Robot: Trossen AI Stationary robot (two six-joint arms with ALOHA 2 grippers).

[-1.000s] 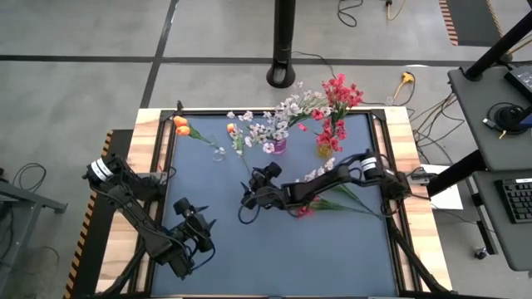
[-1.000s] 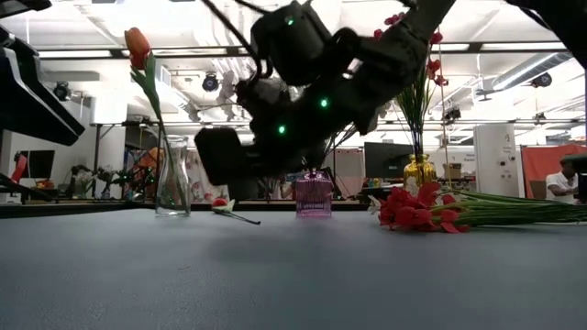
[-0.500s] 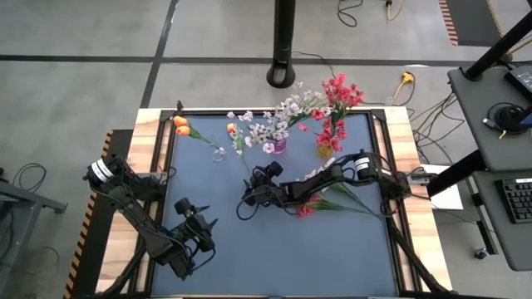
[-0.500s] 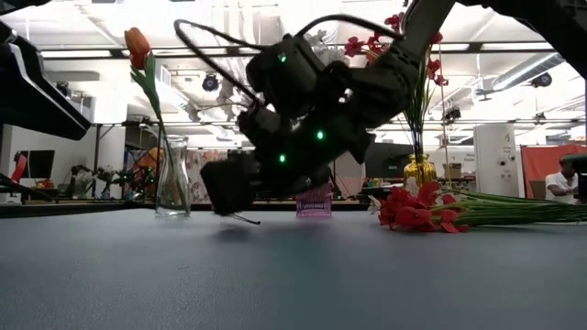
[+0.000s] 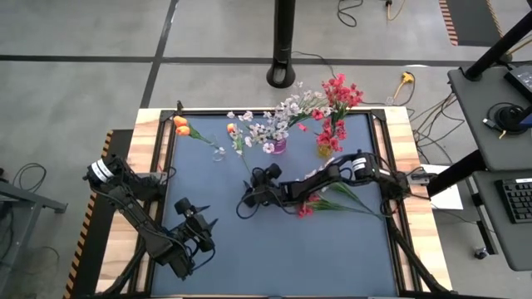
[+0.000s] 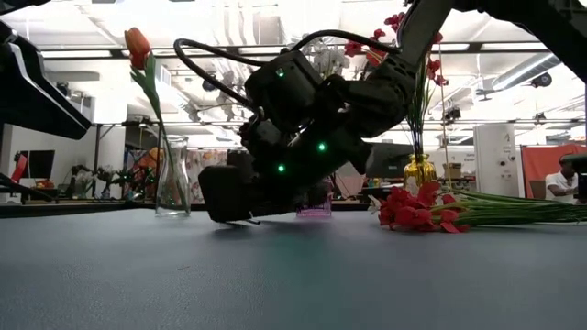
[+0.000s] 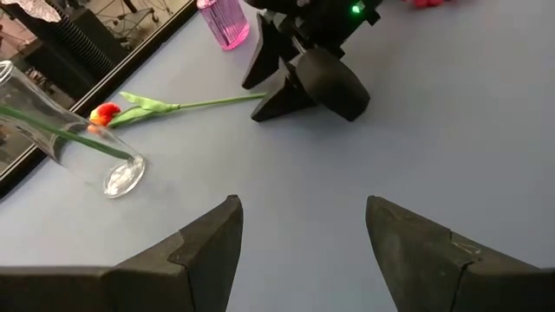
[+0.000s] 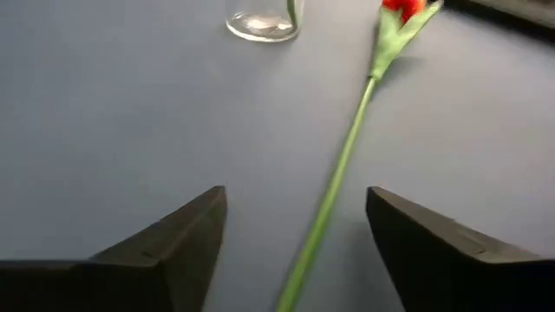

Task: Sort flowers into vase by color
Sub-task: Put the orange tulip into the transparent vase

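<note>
Orange buds [image 5: 179, 125] already stand in the clear vase [image 6: 171, 176] — red and white sprays are vased too. One orange tulip [image 8: 338, 169] lies between the right gripper's [image 8: 295, 251] parted fingers, ungripped; loose red flowers [image 5: 328, 203] wait — left gripper [image 7: 299, 251] idles open.

Right gripper [image 6: 229, 194] blocks the pink vase [image 6: 316, 203] in the low view; only its edge shows. Orange tulip [image 8: 403, 10] bud is cut off in the right wrist view, its stem running out of frame. Clear vase [image 7: 61, 139] is cropped at the left wrist view's edge
</note>
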